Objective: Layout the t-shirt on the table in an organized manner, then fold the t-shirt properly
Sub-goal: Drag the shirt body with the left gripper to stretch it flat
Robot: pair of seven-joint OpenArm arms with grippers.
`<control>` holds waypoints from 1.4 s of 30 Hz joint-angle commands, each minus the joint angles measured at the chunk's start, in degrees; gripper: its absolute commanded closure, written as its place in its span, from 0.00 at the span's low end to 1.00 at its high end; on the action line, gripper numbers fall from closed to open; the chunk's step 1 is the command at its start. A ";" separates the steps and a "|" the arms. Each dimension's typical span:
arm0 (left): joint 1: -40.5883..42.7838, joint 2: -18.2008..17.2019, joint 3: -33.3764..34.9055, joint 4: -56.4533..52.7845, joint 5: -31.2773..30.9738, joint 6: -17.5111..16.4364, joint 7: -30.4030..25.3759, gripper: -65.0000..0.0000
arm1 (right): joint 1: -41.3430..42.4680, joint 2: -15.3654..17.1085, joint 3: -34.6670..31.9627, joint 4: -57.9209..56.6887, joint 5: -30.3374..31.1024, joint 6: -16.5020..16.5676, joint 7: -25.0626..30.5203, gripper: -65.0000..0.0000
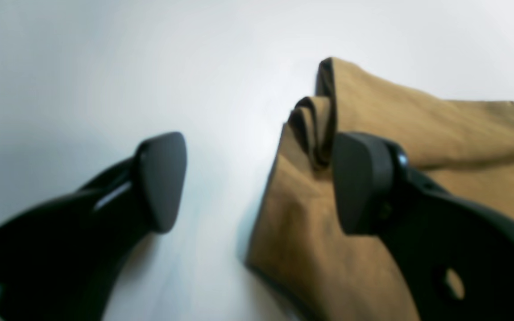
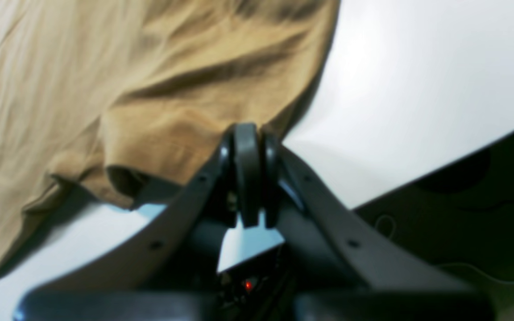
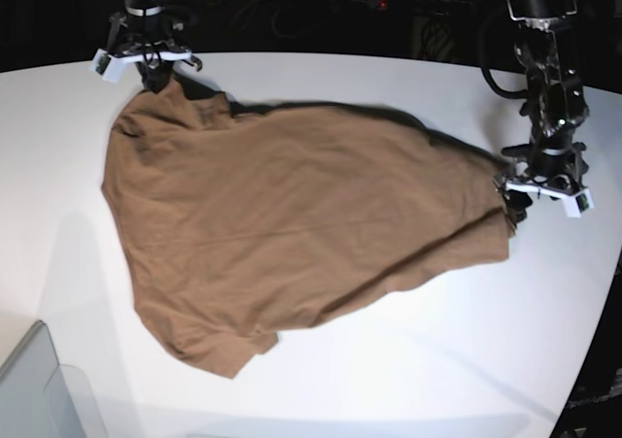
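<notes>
Right wrist: right gripper (image 2: 248, 147) apparently pinching t-shirt (image 2: 127, 89) edge.

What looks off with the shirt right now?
The t-shirt lies askew on the table, not squared. Its edge by the open left gripper is bunched into folds, and the shut right gripper lifts the opposite corner into wrinkles.

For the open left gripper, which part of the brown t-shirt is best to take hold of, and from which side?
The bunched, folded edge of the plain brown cloth t-shirt, lying between the open left gripper jaws. Come from the bare white table side: the folds stand up there in a thick ridge, easier to pinch than the flat cloth.
</notes>
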 commanded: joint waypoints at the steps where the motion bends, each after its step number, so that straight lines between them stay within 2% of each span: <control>1: -0.46 -0.71 -0.12 2.47 -0.23 -0.43 -1.57 0.24 | -1.14 0.72 0.16 1.53 0.25 0.56 1.38 1.00; 3: -0.37 -0.44 -0.04 4.06 -0.14 -0.51 -1.57 0.24 | -1.49 1.87 0.08 2.40 0.43 0.56 1.11 1.00; 9: -4.42 -1.06 3.57 4.06 0.39 -0.51 -1.66 0.24 | -1.67 2.22 0.60 2.40 0.51 0.56 0.94 1.00; 15: -12.42 -1.41 6.21 -4.30 0.39 -0.07 -1.57 0.24 | -1.67 2.66 0.25 2.32 0.34 0.56 0.76 1.00; 23: -22.79 -1.41 8.05 -21.53 0.39 -0.43 -1.66 0.25 | -1.67 3.89 0.34 2.23 0.34 0.56 0.94 0.73; 29: -25.16 -0.97 11.04 -26.54 0.39 -0.43 -2.18 0.26 | -1.23 3.98 0.43 2.23 0.25 0.56 0.85 0.72; 31: -25.25 -0.88 12.18 -27.15 0.30 -0.43 -2.18 0.34 | -1.14 3.98 0.34 2.23 0.25 0.56 0.85 0.72; 33: -25.25 -0.88 12.89 -27.24 0.12 -0.43 -2.18 0.49 | -1.05 3.98 0.25 2.23 0.25 0.56 0.85 0.72; 37: -25.34 -0.80 12.89 -26.80 -0.05 -0.25 -2.18 0.93 | -0.17 3.98 0.16 2.14 0.16 0.56 0.76 0.72; 38: -25.34 -0.80 12.80 -26.54 -0.14 -0.07 -2.18 1.00 | 0.00 3.98 0.16 1.79 0.16 0.56 0.76 0.72; 42: -25.52 -1.23 12.71 -21.61 -0.23 0.01 -1.74 0.96 | 0.35 4.50 0.16 0.47 0.16 0.56 0.76 0.72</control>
